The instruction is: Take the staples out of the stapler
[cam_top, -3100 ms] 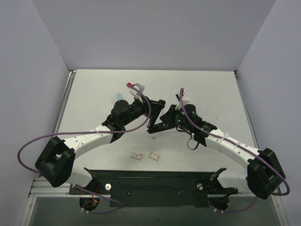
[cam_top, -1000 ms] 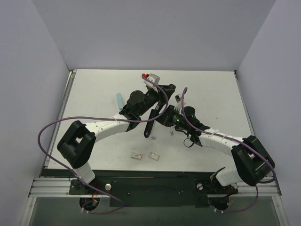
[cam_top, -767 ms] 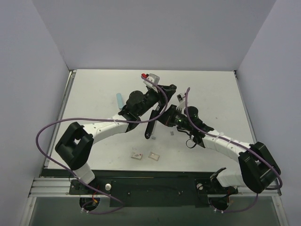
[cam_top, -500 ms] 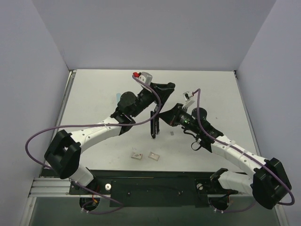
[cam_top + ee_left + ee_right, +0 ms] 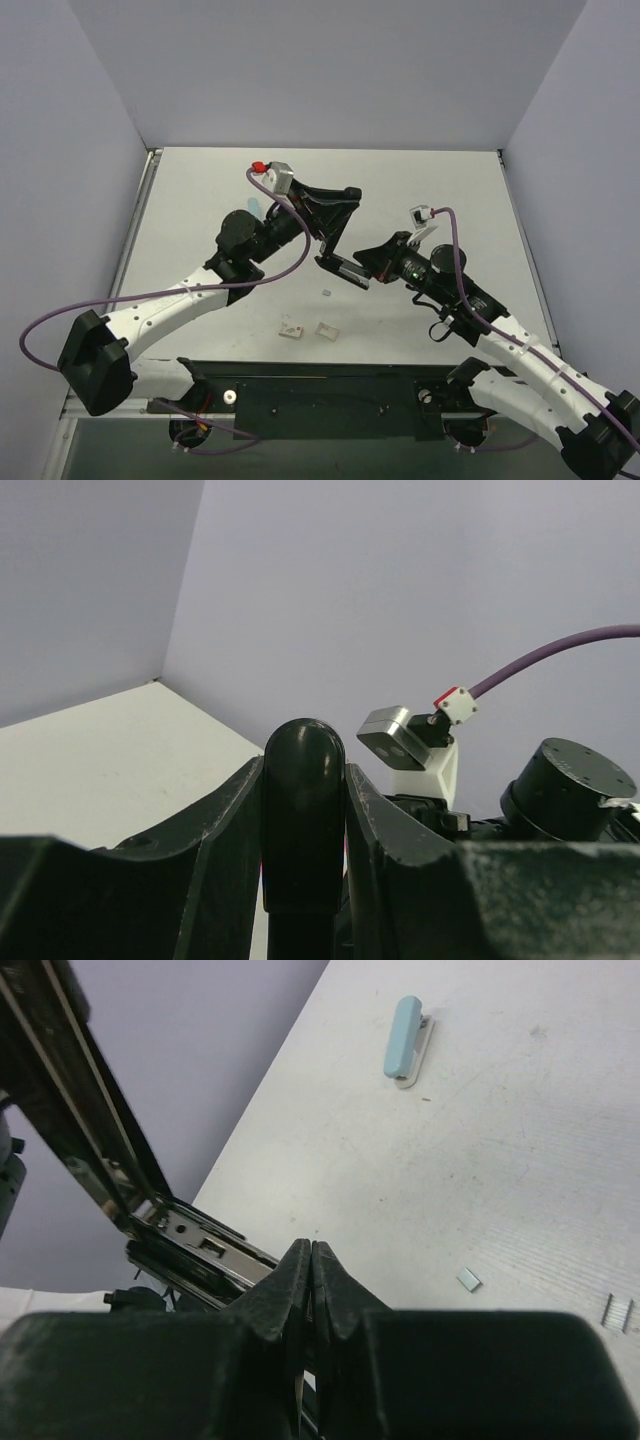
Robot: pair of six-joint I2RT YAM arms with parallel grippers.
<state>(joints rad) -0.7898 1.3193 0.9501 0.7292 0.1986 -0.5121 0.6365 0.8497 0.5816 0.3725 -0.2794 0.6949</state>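
Note:
The black stapler (image 5: pixel 338 265) hangs open in a V above the table, held by my left gripper alone. My left gripper (image 5: pixel 340 200) is shut on the rounded end of its upper arm, which fills the left wrist view (image 5: pixel 303 780) between the two fingers. My right gripper (image 5: pixel 364 272) is shut beside the lower arm. In the right wrist view the gripper (image 5: pixel 311 1250) shows closed fingertips against the stapler (image 5: pixel 195 1238), whose pale metal strip is exposed. A small staple piece (image 5: pixel 328 293) lies on the table below; it also shows in the right wrist view (image 5: pixel 468 1279).
A pale blue bar (image 5: pixel 405 1040) lies on the table at the back left, mostly hidden behind the left arm in the top view (image 5: pixel 256 206). Two small boxes lie near the front edge. Another staple bit (image 5: pixel 618 1310) lies to the right.
Both arms have risen higher above the table. The stapler has swung from upright and nearly closed into a wide V.

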